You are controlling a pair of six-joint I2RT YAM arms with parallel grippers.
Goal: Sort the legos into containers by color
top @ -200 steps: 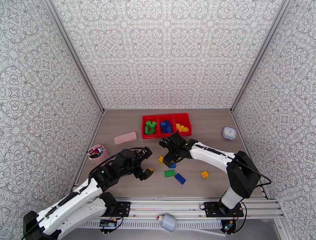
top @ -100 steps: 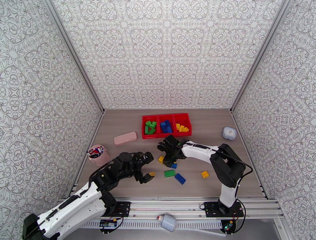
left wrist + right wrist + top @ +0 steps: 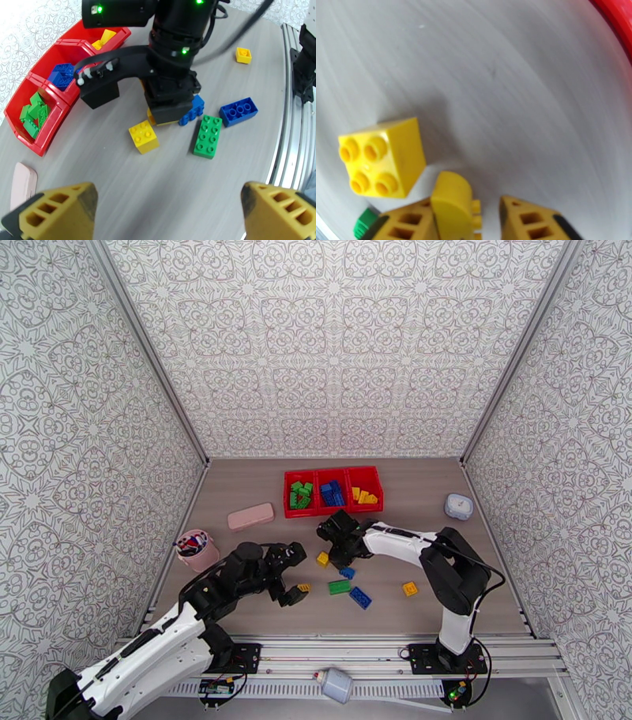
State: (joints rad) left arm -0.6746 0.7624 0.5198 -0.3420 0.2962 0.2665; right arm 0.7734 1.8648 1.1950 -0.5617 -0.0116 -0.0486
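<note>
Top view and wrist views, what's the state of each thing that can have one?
Left claw: open, empty, above the table.
Right claw: open, low around a small yellow piece.
Bins: open-topped, holding colour-sorted bricks.
Cup: upright, holding pens.
Green brick: flat, studs up, on the table.

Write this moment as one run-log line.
left gripper open, empty | right gripper open around small yellow brick | red bins partly filled

White-and-black arms (image 3: 399, 544), yellow jaws
</note>
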